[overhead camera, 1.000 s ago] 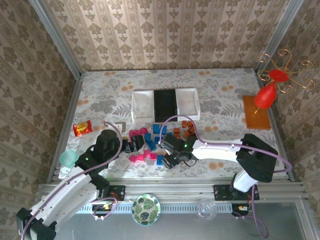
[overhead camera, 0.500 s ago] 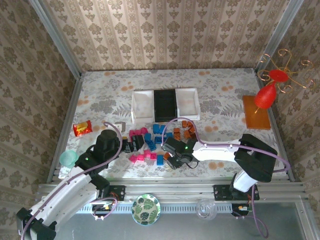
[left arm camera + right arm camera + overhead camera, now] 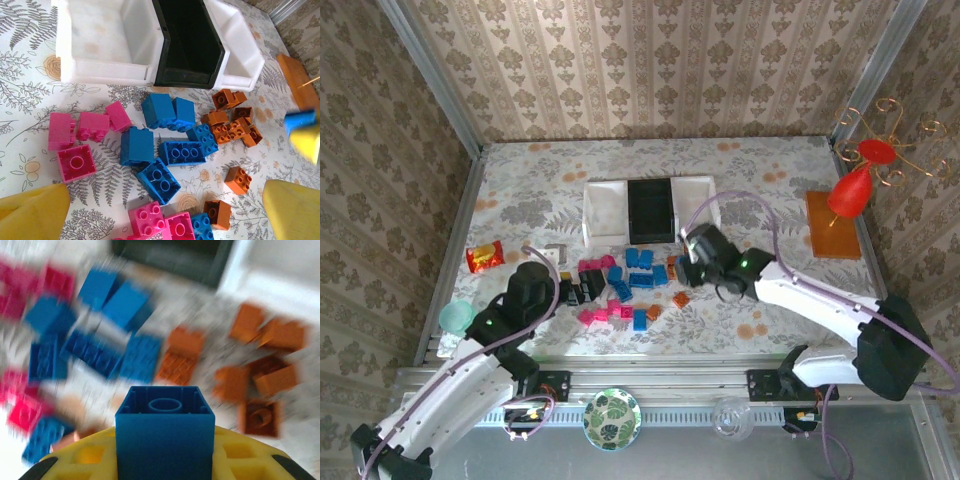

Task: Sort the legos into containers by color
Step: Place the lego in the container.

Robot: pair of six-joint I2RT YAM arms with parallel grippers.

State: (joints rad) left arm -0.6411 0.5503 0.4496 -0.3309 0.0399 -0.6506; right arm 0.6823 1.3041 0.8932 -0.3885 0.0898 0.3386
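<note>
Blue [image 3: 159, 180], magenta-pink [image 3: 76, 162] and brown-orange legos [image 3: 231, 129] lie scattered on the floral table in front of three trays standing side by side: white [image 3: 100, 70], black [image 3: 187, 77] and white [image 3: 247, 67]. My left gripper [image 3: 162, 195] hangs open over the near part of the pile, its yellow fingers [image 3: 30, 215] wide apart. My right gripper [image 3: 165, 460] is shut on a blue brick [image 3: 165, 432], its hollow underside facing the camera. In the top view my right gripper [image 3: 688, 252] hovers just in front of the right white tray, and my left gripper [image 3: 570, 290] sits at the pile's left side.
A red-yellow snack packet [image 3: 485, 257] and a teal cup [image 3: 455, 318] sit at the left. An orange-brown mat [image 3: 832, 225] with a red ornament [image 3: 850, 190] is at the right. A patterned plate [image 3: 612, 418] lies on the near rail.
My right gripper has lifted from the near middle of the pile and swung back and right toward the trays, carrying a blue brick. The left arm has stayed put.
</note>
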